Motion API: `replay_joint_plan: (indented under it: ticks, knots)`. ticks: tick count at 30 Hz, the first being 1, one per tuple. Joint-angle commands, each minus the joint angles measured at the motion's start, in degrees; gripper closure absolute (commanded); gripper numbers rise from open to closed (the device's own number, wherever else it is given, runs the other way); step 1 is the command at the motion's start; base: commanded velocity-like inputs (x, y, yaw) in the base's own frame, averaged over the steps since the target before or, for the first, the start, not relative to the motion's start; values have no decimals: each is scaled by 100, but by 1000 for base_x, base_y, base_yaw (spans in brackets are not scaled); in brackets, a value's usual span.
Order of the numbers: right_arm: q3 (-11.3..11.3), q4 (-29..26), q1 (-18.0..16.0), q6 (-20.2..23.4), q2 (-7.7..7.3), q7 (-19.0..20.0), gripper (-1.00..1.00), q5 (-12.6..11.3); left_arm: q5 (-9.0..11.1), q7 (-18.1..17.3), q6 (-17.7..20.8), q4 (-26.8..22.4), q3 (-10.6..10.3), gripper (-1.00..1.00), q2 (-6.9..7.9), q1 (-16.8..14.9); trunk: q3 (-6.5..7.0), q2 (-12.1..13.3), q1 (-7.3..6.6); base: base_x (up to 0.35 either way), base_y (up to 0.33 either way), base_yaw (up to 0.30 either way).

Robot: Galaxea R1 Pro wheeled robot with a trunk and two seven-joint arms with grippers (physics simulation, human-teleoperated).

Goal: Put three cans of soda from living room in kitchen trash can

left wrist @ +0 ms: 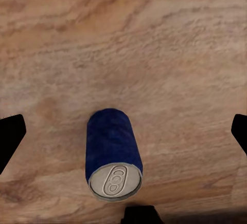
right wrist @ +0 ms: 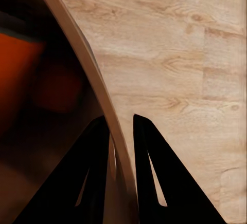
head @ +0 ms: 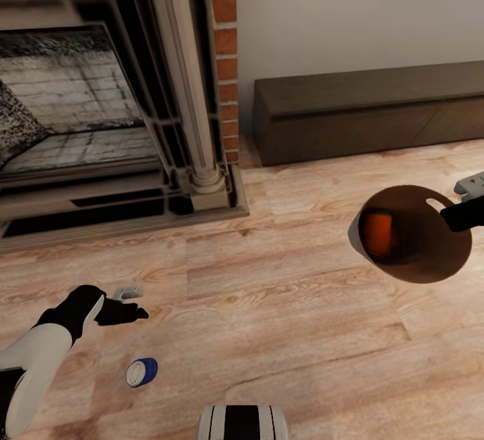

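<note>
A dark blue soda can (head: pixel 141 371) stands upright on the light wood floor, its grey top (left wrist: pixel 115 182) facing the wrist camera. My left gripper (head: pixel 133 304) hovers over the floor just beyond it. It is open, with the fingers (left wrist: pixel 10 136) spread wide on either side of the can and not touching it. At the right, the grey trash can (head: pixel 354 230) with its coppery-brown inside is tilted towards me. An orange soda can (head: pixel 378 233) rests inside it. My right gripper (right wrist: pixel 121 118) is shut on the bin's rim (head: pixel 430 192), one finger inside and one outside.
The brick fireplace (head: pixel 222 56) with its stepped hearth (head: pixel 128 214) fills the left and back. A long dark low cabinet (head: pixel 370 117) runs along the wall at the back right. Open wood floor (head: pixel 269 305) lies between the two arms. My own base (head: pixel 242 423) shows at the bottom.
</note>
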Motion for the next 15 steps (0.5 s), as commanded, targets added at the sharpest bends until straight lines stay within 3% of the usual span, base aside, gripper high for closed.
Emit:
replay_joint_plan:
  ticks: [1,2,6,11,15]
  knots:
    - [-1,0,-33,39,6,139,100,97,1,19,3,19,1,-100,0,0,-18,-42,22,0,0,0]
    - [-1,0,-77,39,13,266,100,262,-1,85,11,51,1,-100,0,0,-36,-82,44,0,0,0]
    - [-2,0,-149,39,21,449,100,510,-8,283,36,95,-10,-100,-5,0,-108,-242,132,0,0,0]
    - [-2,0,-165,39,20,487,100,566,-12,330,52,105,-19,-100,-8,0,-197,-443,241,0,0,0]
    - [-2,0,-167,39,17,494,100,580,-9,341,43,106,-32,-100,-33,0,-197,-443,241,0,0,0]
